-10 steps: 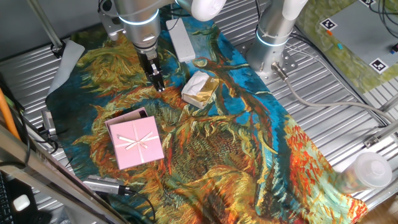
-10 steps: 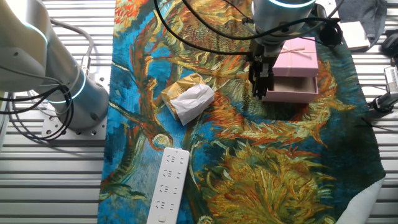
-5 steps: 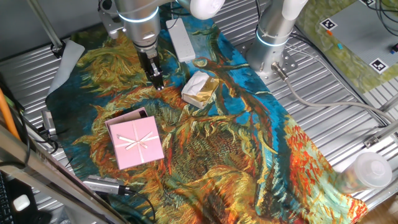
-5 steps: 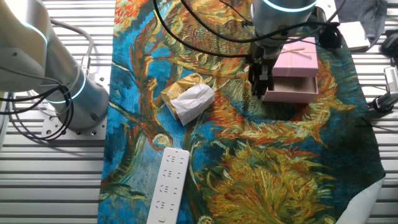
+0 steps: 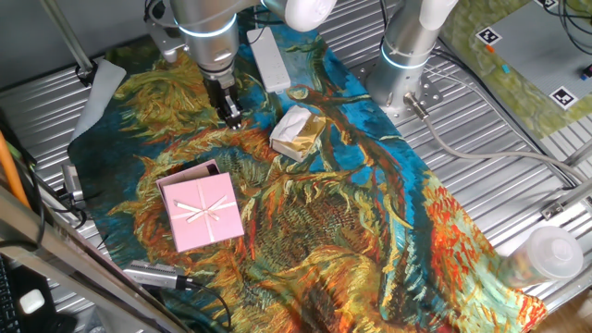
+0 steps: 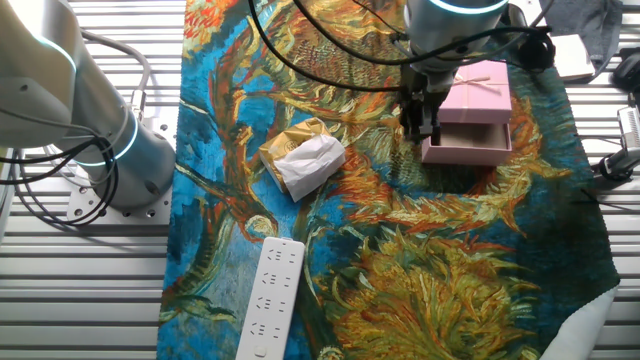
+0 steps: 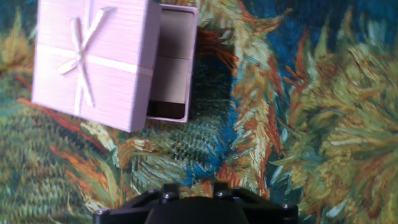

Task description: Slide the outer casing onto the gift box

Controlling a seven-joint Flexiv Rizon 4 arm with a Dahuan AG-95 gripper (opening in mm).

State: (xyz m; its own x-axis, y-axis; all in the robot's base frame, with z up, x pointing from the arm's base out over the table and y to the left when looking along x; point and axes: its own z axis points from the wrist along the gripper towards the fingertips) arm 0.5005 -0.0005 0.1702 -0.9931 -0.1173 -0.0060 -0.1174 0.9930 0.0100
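The pale-pink outer casing (image 5: 202, 211) with its ribbon-and-bow print lies flat on the patterned cloth, covering most of the gift box. The gift box (image 5: 190, 174) sticks out on one side, showing its pink rim and dark hollow. Both show in the other fixed view, casing (image 6: 476, 88) over box (image 6: 466, 148), and in the hand view, casing (image 7: 93, 59) and box (image 7: 175, 62). My gripper (image 5: 231, 117) hangs above the cloth beyond the box's exposed side, apart from it, fingers partly closed and holding nothing. It also shows in the other fixed view (image 6: 416, 128). The hand view shows the fingertips at its bottom edge.
A cream-and-gold wrinkly packet (image 5: 296, 131) lies right of the gripper. A long white bar (image 5: 267, 57) lies at the cloth's far end. A second robot base (image 5: 407, 55) stands at the back right. Metal tools (image 5: 157, 275) lie near the cloth's front-left edge.
The gripper has stayed in place. The casing and box have not moved.
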